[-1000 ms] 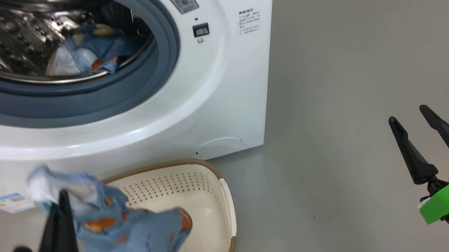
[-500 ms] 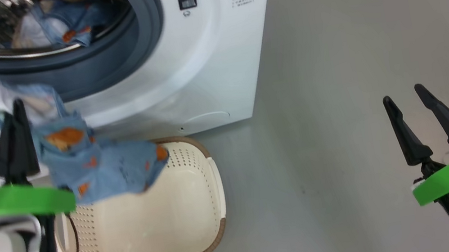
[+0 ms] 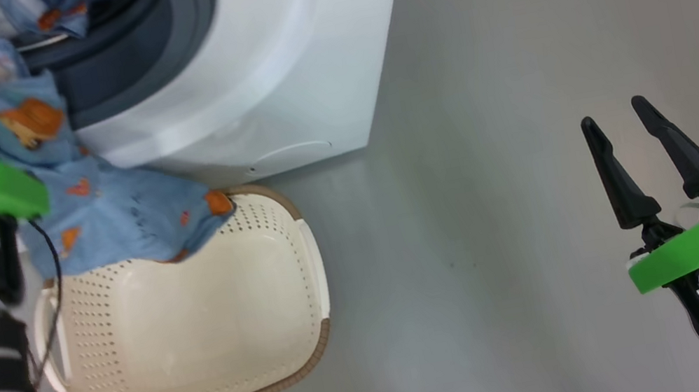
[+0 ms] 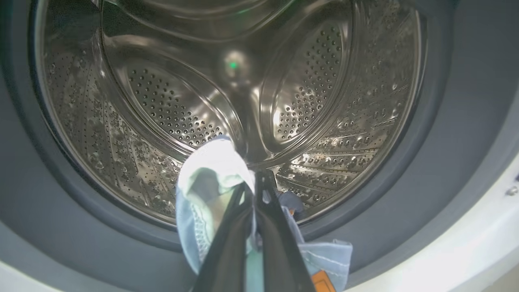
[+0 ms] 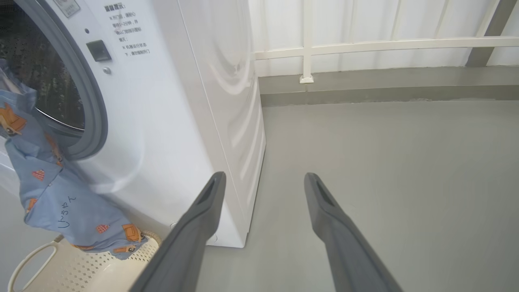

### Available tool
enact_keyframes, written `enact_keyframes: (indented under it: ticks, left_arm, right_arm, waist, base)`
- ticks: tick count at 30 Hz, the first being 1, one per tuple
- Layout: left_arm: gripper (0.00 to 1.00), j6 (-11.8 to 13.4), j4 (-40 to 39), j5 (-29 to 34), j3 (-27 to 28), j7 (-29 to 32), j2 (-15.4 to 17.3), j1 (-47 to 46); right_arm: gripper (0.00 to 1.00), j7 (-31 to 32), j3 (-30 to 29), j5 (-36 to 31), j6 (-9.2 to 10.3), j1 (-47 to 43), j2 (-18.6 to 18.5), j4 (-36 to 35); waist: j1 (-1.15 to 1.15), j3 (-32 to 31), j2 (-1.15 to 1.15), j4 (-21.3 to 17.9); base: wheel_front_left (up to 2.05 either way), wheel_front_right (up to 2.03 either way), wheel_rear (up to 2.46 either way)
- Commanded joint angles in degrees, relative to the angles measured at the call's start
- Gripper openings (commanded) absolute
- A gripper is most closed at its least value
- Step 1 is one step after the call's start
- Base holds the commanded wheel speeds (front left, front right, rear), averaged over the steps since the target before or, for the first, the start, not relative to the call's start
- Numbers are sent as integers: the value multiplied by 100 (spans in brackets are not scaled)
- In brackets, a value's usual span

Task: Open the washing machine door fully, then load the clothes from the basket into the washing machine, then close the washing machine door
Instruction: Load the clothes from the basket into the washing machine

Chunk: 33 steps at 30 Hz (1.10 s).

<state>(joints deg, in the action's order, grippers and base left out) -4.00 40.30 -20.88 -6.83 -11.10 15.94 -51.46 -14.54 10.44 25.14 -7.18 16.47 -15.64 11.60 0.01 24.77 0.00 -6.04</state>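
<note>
Aloft, garment (image 3: 111, 214) in left end effector (image 4: 254, 183)

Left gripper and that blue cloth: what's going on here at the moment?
The left gripper is shut on the light blue garment and holds it up at the washing machine mouth, which is open, with its fingers pointing into the steel drum. The garment's lower end hangs down over the rear rim of the basket, which looks empty otherwise. Another blue piece lies in the drum. The right gripper is open, off to the right above the floor, holding nothing.
</note>
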Motion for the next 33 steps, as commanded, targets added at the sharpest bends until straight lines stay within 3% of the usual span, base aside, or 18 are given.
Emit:
enact_keyframes:
  ticks: [1, 19, 33]
  left_arm:
    - [0, -8, 79, 96, 109, -26, 280, -303]
    - [0, -67, 2295, 275, -211, 41, 330, -2346]
    - [0, -13, 2802, 315, -287, -329, 499, -3212]
  right_arm:
    - [100, -46, 101, 11, -31, 56, -52, -135]
    - [100, -46, 216, 19, -31, 528, 85, -209]
    - [100, -46, 306, 35, -31, 713, 147, -239]
  waist:
    - [-1, 160, 0, -96]
    - [-1, 1014, 0, -378]
    - [-1, 1366, 0, -609]
  base:
    - [0, 0, 0]
    - [0, 0, 0]
    - [0, 0, 0]
